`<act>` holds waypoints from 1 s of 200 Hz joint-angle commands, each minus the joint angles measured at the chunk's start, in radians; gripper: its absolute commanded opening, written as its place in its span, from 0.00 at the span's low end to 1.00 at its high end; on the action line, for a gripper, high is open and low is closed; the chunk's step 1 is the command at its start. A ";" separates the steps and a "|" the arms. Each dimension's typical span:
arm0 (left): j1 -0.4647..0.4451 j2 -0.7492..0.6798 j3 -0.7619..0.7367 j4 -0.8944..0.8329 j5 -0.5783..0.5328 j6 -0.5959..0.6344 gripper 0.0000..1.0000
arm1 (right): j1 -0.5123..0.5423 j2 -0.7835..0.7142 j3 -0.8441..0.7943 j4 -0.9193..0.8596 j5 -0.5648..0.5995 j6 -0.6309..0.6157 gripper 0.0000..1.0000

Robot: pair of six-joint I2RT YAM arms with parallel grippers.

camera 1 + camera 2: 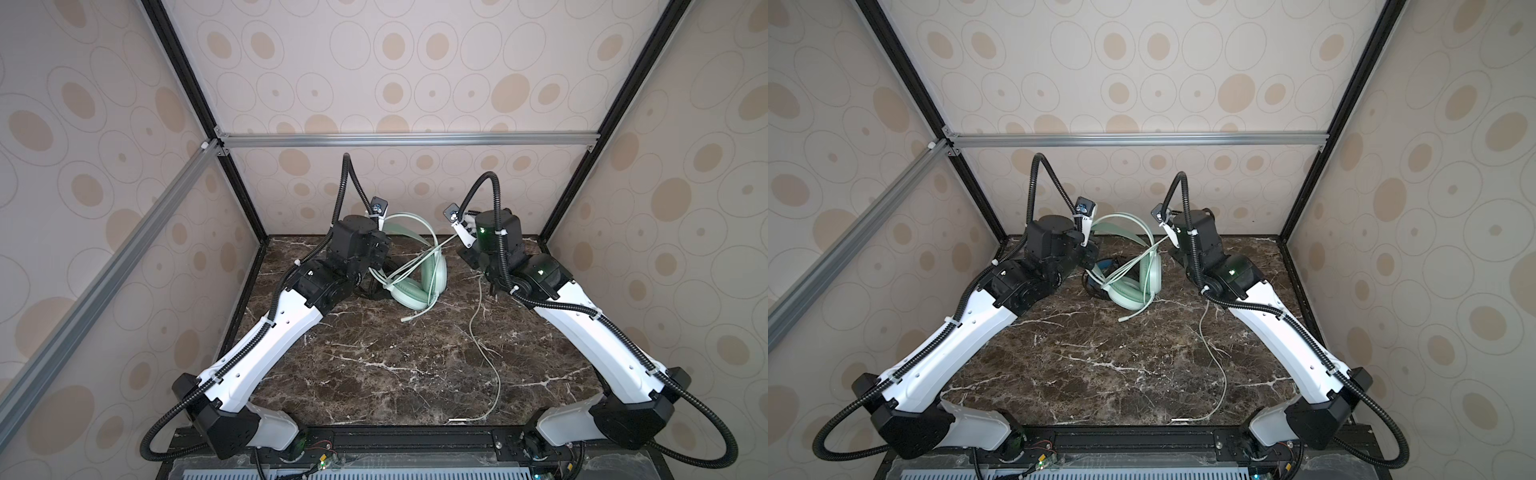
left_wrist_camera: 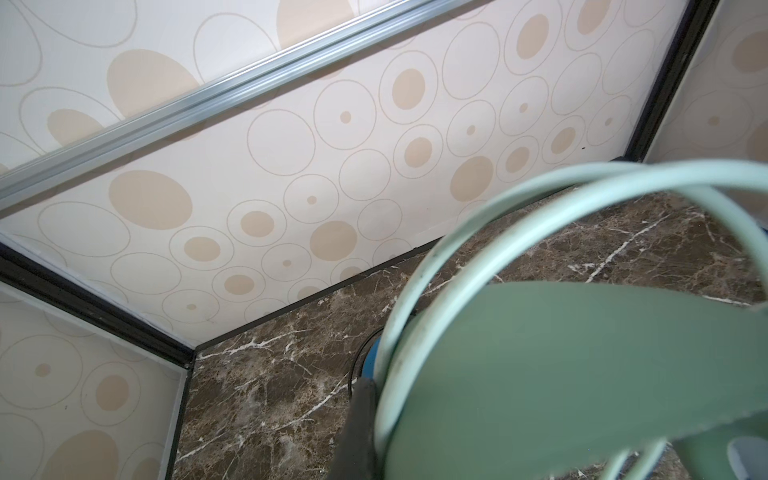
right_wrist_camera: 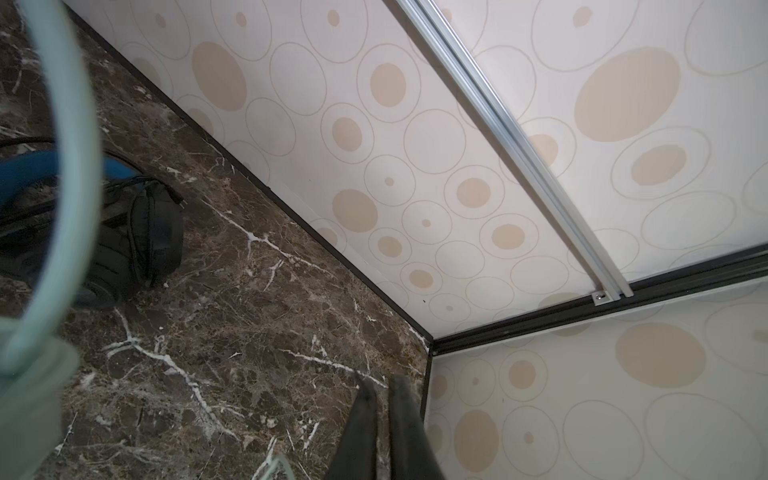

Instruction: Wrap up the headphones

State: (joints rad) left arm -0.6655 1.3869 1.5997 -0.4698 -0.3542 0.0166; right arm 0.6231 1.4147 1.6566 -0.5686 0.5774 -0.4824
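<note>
Left gripper holds mint-green headphones (image 1: 409,291) above a dark marble table bearing a black pair (image 3: 153,237), pale cable (image 1: 498,384) trailing forward

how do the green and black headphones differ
Colour: the green headphones are mint; the black headphones are black with blue lining.
Pose: the green pair's headband arches up in plain sight; the black pair lies on the table below it, mostly hidden.
Cable: the green pair's pale cable runs to the front edge of the table; the black pair's thin cable stays close.
Both are wired over-ear pairs.
</note>
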 commanded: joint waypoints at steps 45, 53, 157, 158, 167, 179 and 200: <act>0.010 -0.056 0.094 -0.008 0.281 -0.102 0.00 | -0.171 -0.020 -0.102 0.095 -0.219 0.330 0.10; 0.010 -0.061 0.095 0.003 0.335 -0.110 0.00 | -0.177 -0.010 -0.107 0.107 -0.237 0.351 0.09; 0.010 -0.027 0.287 0.170 0.511 -0.291 0.00 | -0.204 0.021 -0.270 0.442 -0.495 0.571 0.11; 0.010 -0.026 0.290 0.170 0.512 -0.293 0.00 | -0.204 0.022 -0.271 0.446 -0.498 0.573 0.11; 0.010 -0.017 0.309 0.187 0.523 -0.309 0.00 | -0.204 0.026 -0.276 0.475 -0.524 0.591 0.11; 0.012 -0.009 0.325 0.212 0.529 -0.334 0.00 | -0.204 0.031 -0.287 0.518 -0.562 0.614 0.11; 0.011 0.009 0.370 0.241 0.527 -0.365 0.00 | -0.203 0.036 -0.315 0.585 -0.591 0.664 0.11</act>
State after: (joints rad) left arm -0.6525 1.3865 1.8809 -0.3790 0.1280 -0.2398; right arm 0.4240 1.4380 1.3689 -0.1165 0.0563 0.0956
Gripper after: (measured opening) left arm 0.067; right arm 0.111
